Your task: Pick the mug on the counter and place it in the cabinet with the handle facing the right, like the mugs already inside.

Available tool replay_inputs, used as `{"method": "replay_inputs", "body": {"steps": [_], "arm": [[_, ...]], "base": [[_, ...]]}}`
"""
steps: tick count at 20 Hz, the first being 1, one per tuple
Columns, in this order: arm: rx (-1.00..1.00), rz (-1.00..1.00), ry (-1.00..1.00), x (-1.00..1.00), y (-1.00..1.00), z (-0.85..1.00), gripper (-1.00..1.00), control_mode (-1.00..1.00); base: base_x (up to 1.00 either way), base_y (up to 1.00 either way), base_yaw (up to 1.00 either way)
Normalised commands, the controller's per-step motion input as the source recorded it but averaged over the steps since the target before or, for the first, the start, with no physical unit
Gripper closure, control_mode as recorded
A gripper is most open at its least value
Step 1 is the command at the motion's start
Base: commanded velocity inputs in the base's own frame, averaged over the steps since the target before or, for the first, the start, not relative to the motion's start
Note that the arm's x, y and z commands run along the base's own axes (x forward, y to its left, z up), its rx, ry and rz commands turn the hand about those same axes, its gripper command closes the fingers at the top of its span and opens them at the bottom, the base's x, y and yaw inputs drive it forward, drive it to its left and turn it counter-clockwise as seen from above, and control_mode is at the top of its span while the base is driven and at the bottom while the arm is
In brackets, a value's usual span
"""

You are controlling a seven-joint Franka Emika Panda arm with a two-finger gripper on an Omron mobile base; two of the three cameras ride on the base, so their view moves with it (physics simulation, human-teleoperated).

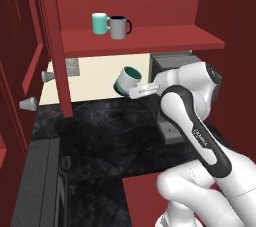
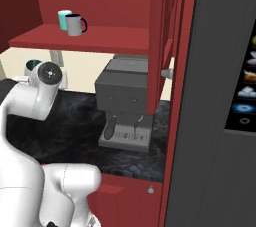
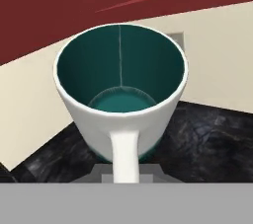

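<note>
The mug [image 1: 127,80] is pale grey-white with a teal inside. It hangs tilted in the air above the black counter [image 1: 110,131] and below the cabinet [image 1: 150,38] shelf. My gripper [image 1: 135,91] is shut on it from the right side. In the hand view the mug [image 3: 121,94] opens toward the camera. Its pale handle [image 3: 124,151] points down toward my fingers, which are mostly hidden behind it. In the right base view only the mug's rim [image 2: 33,64] peeks out behind my wrist.
A teal mug [image 1: 100,23] and a grey mug [image 1: 119,27] with a dark handle stand on the left part of the shelf, with bare shelf to their right. An open red cabinet door [image 1: 55,41] hangs left of the mug. A grey coffee machine [image 2: 125,101] stands on the counter to the right.
</note>
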Motion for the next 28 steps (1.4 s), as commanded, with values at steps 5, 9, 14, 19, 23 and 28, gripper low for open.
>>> {"method": "replay_inputs", "body": {"steps": [5,9,14,19,23,28], "arm": [[-0.04,0.16,0.0,-0.29,0.0,0.43,1.0,-1.0],[-0.04,0.16,0.0,-0.31,0.0,0.37,1.0,-1.0],[-0.05,0.13,-0.02,-0.28,0.0,0.34,1.0,-1.0],[-0.05,0.05,-0.06,-0.18,0.0,0.4,1.0,-1.0],[-0.05,0.0,-0.07,-0.08,0.0,0.43,1.0,-1.0],[-0.08,0.0,-0.06,0.0,0.0,0.34,1.0,-1.0]], "base": [[0.0,0.0,0.0],[0.0,0.0,0.0],[0.0,0.0,0.0],[0.0,0.0,0.0],[0.0,0.0,0.0],[0.0,0.0,0.0]]}}
